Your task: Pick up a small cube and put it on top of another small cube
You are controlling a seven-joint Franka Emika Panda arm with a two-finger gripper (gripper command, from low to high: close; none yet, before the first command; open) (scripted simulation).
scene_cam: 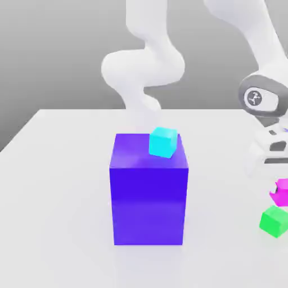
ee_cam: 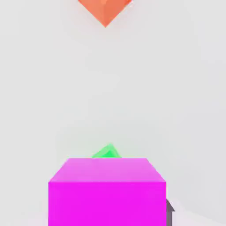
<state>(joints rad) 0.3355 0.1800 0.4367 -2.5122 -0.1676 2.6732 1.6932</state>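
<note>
The small magenta cube (scene_cam: 280, 192) is held off the tabletop (scene_cam: 56, 169) at the exterior view's right edge, clamped between the fingers of the gripper (scene_cam: 277, 183), which are drawn in narrow on its opposite faces. In the hand view the same cube (ee_cam: 107, 190) is seen close up, with a dark finger pad (ee_cam: 169, 212) pressed against one side face.

The small green cube (scene_cam: 274, 220) lies on the tabletop just below and beside the held cube, near the same edge. A small cyan cube (scene_cam: 163, 142) rests tilted on the top face of the big blue-violet block (scene_cam: 148, 194), near that block's far corner; the block itself stands toward the middle of the tabletop. An orange object (ee_cam: 105, 11) is seen farther off on the surface in the hand view; what it is cannot be told.

The magenta cube is judged to be rigid, light and smooth-faced. A grip across two flat parallel faces, centred on them, is best suited, since an off-centre pinch could let it pivot or slide. Because it is so small, little margin is left when it is set on another small cube: it should be lowered squarely and released only once it sits flat.
</note>
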